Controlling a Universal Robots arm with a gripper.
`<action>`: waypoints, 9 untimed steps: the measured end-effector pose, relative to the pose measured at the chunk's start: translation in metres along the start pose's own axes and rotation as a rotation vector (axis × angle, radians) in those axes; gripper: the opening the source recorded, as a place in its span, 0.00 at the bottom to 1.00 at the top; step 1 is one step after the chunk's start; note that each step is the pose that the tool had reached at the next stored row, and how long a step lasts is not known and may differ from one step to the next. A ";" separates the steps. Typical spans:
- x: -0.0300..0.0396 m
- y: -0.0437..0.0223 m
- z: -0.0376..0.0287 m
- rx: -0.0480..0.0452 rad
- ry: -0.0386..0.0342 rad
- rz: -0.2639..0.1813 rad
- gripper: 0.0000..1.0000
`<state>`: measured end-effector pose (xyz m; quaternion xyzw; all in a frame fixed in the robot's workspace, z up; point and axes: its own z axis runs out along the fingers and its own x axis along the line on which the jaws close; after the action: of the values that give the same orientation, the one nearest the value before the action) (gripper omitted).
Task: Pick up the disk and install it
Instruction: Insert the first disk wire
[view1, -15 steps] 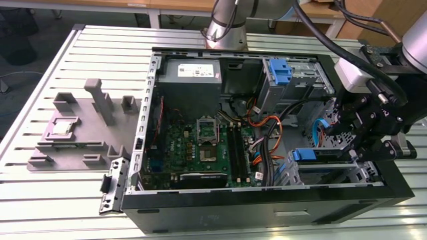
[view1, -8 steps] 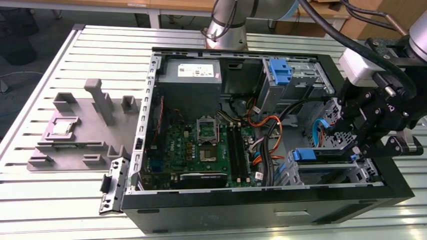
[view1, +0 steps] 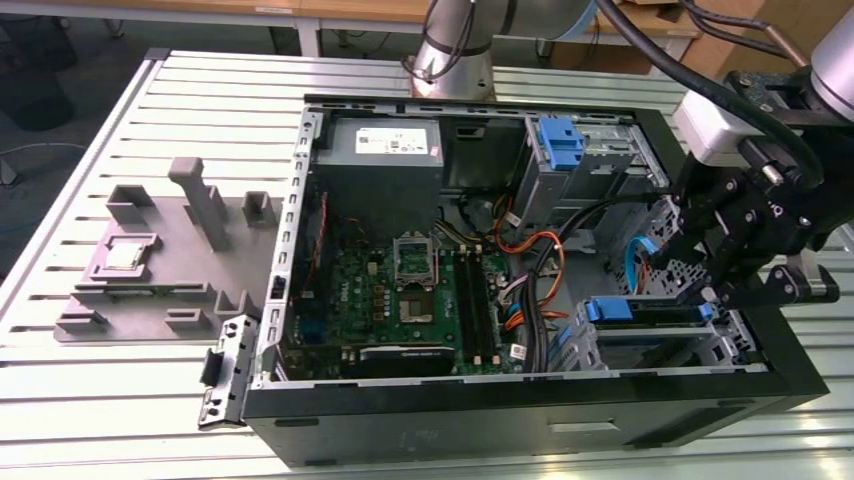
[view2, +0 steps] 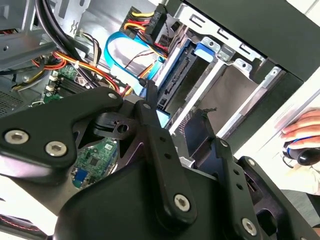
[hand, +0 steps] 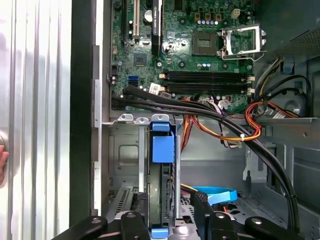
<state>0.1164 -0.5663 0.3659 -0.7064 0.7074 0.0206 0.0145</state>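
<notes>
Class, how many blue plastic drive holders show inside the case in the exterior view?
2: a bracket on the far metal bay; the disk in its carrier, by the gripper. Others may be hidden.

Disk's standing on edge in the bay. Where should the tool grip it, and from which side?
Pinch the disk across its two broad faces, along the exposed narrow edge beside the blue carrier tab. Come in through the case's open side: the metal bay walls flank it, leaving that edge free.
</notes>
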 end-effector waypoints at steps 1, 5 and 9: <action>-0.0010 0.0000 0.0001 0.0000 0.0001 0.000 0.49; -0.0037 0.0000 0.0007 0.0000 -0.0009 0.000 0.49; -0.0041 -0.0011 0.0001 -0.0001 -0.0007 0.000 0.49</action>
<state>0.1175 -0.5622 0.3660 -0.7064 0.7074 0.0209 0.0148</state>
